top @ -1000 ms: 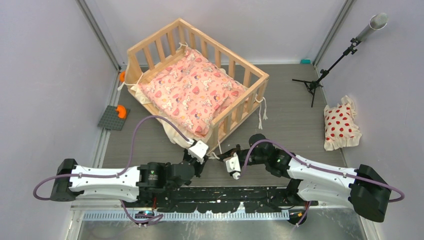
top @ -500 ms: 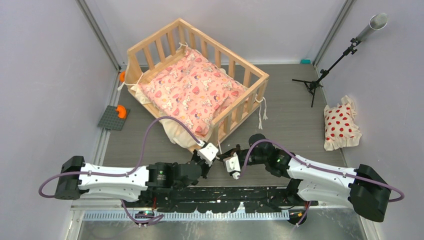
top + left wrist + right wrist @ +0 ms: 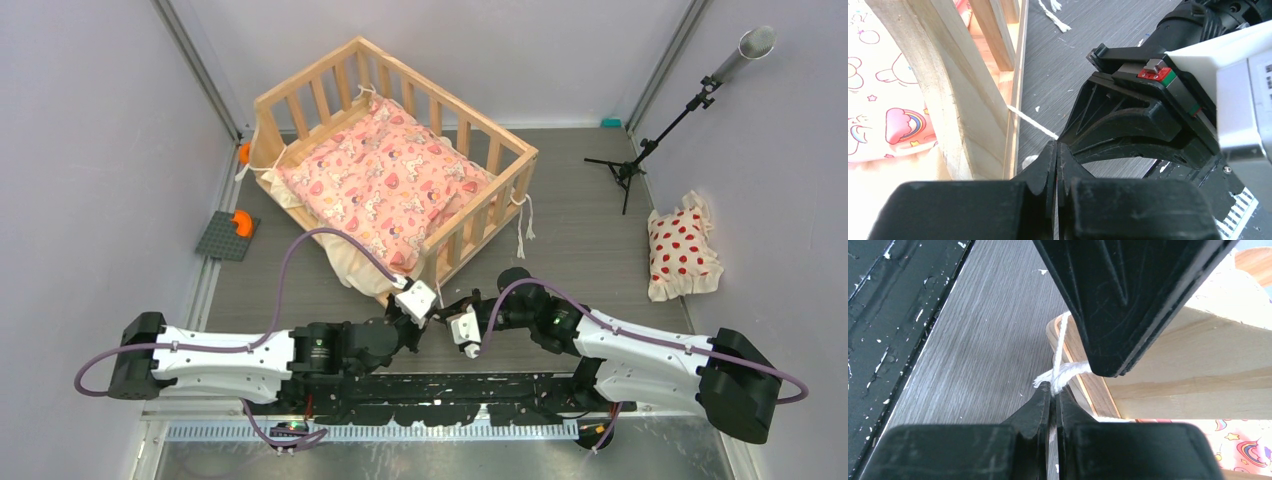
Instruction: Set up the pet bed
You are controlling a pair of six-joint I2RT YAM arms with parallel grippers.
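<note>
Top external view puts the pet bed (image 3: 305,72) at the back left of the grey table (image 3: 590,230). It is turned at an angle, with the pink cushion (image 3: 385,180) lying inside it and cream cloth spilling out under the near-left rail. Its near corner points toward the 2 arms, and both grippers meet just in front of that corner. From above, the left gripper (image 3: 425,318) and the right gripper (image 3: 445,306) are dark shapes crowded together beside their white camera housings. Their fingertips cannot be made out there, and the foot at that corner is hidden.

In the left wrist view, the left gripper's 2 fingers (image 3: 1040,170) are pressed together with no gap. A thin white tie (image 3: 1030,122) runs taut from the bed's corner post to their tips. Its end is lost against the black of the fingers and the right gripper's body just behind them, so it cannot be told whether this gripper nips it. The post is cut off at the top and left of that view.

In the right wrist view, the right gripper's 2 fingers are closed on a bunched loop of the tie, just beside the corner of the bed's base. A black wedge of the left gripper fills the upper middle and hides where the tie leads upward. Only a strip of cushion shows at the bottom right.

A small white pillow (image 3: 682,250) with red dots lies well apart from the bed, against the right wall.
</note>
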